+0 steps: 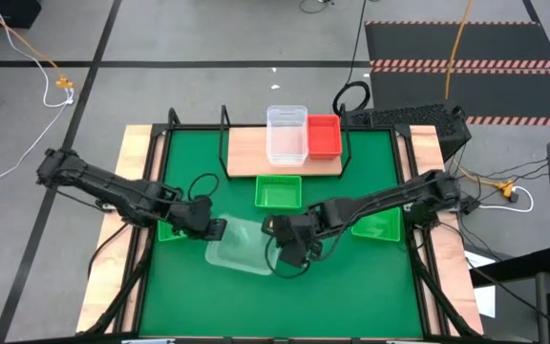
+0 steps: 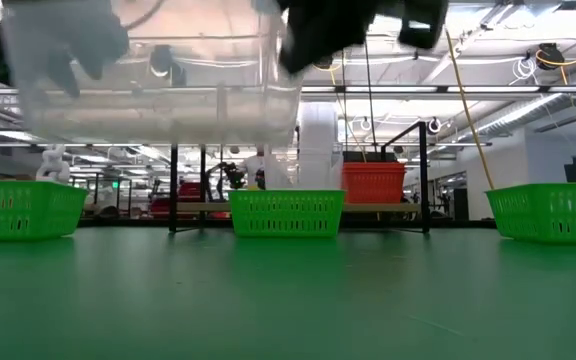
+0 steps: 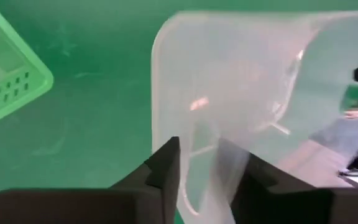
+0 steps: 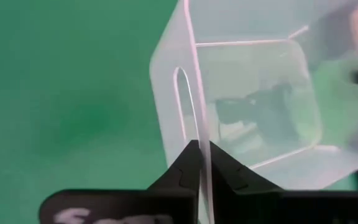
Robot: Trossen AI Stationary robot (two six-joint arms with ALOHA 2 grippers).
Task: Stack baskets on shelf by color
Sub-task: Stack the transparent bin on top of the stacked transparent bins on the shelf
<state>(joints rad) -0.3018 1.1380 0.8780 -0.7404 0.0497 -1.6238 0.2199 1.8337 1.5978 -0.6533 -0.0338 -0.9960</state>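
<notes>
A clear basket (image 1: 242, 246) hangs above the green mat (image 1: 208, 306) between my two grippers. My right gripper (image 4: 202, 163) is shut on one of its end walls. My left gripper (image 3: 213, 180) stands open at the opposite end, one finger on either side of that wall. On the shelf (image 1: 248, 158) at the far side sit another clear basket (image 1: 286, 134) and a red basket (image 1: 325, 136). Three green baskets rest on the mat: one in front of the shelf (image 1: 279, 191), one under my left arm (image 1: 168, 230), one under my right arm (image 1: 378, 225). My left gripper has the basket's end wall (image 3: 211, 163) between its spread fingers; whether they touch it I cannot tell. My right gripper pinches the rim of the basket's end wall (image 4: 199, 134), beside the handle slot (image 4: 182, 99), one finger inside the basket and one outside. The fingers slant down from the table's right. The basket hangs clear of the mat (image 2: 158, 90).
Wooden boards border the mat on the left (image 1: 132, 162) and right (image 1: 428, 153). A black device (image 1: 409, 118) sits behind the shelf at the far right. Bare mat lies near the front edge (image 1: 285, 306).
</notes>
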